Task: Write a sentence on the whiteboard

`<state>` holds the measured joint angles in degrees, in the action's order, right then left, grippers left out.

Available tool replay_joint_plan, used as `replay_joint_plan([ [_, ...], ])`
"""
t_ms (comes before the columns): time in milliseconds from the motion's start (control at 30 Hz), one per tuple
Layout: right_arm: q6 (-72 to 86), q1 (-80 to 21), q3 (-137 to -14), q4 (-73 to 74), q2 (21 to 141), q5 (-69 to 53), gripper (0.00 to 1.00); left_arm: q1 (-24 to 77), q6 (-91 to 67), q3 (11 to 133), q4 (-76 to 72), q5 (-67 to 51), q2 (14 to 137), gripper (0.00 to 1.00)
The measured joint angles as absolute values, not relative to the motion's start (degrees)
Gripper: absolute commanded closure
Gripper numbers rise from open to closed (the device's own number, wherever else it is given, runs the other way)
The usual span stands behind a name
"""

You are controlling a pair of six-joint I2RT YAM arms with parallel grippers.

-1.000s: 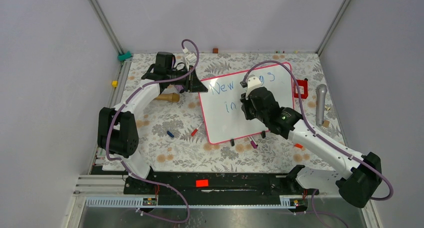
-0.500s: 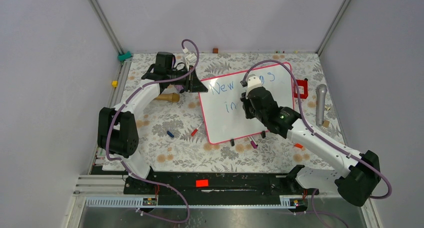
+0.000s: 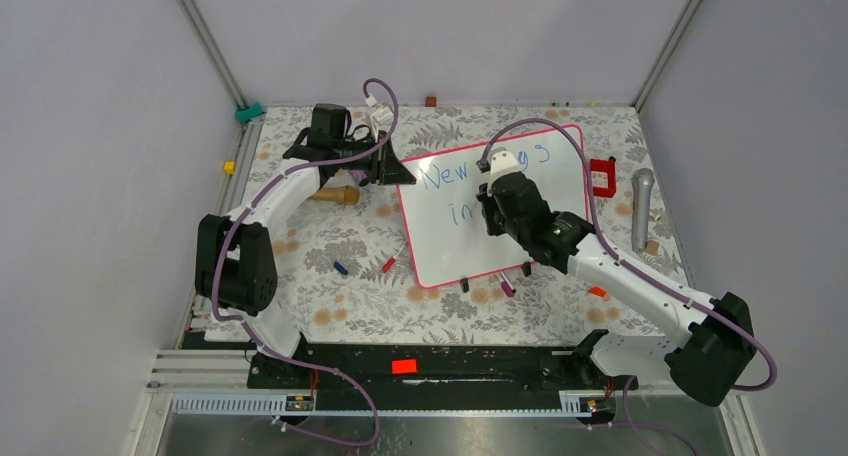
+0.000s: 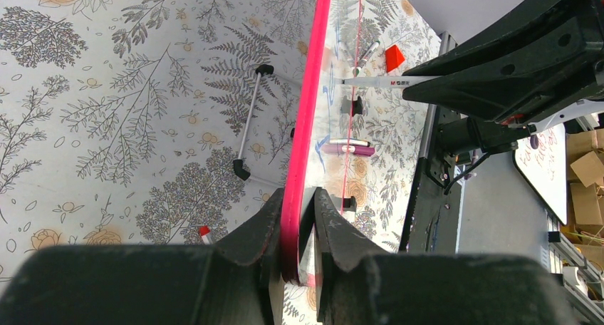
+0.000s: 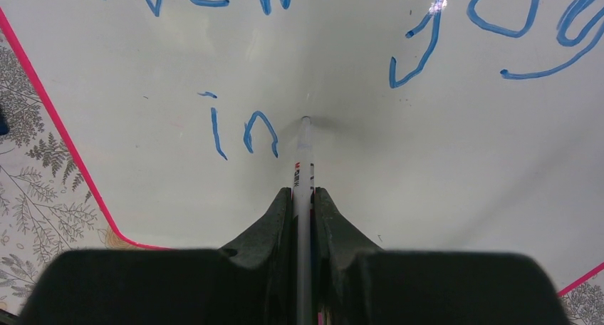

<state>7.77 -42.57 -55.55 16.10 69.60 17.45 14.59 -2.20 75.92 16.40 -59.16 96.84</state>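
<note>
1. Shifting slightly toward the upper left since a second ago, our right hand (image 5: 303,200) is clenching the marker (image 5: 304,150), its tip seeming to touch the whiteboard (image 3: 440,246) just right of "in".
2. Our left hand (image 4: 295,207) is gripping the whiteboard's pink frame; the whiteboard is sitting centre-frame on the worktop (image 3: 330,306).
3. We are judging the sentence (image 3: 447,174) partly done: two words above, "in" below, more remaining.
4. We are counting one whiteboard, several markers, two hands.

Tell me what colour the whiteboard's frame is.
Pink-red; the whiteboard frame shows best in the left wrist view.
</note>
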Motion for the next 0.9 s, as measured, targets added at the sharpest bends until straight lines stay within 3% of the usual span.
replay_joint_plan([
  [900, 8.36, -42.57, -55.20, 19.05, 69.58, 14.33, 1.00, 14.63, -2.13, 75.92, 16.38, -59.16, 96.82, 0.88],
])
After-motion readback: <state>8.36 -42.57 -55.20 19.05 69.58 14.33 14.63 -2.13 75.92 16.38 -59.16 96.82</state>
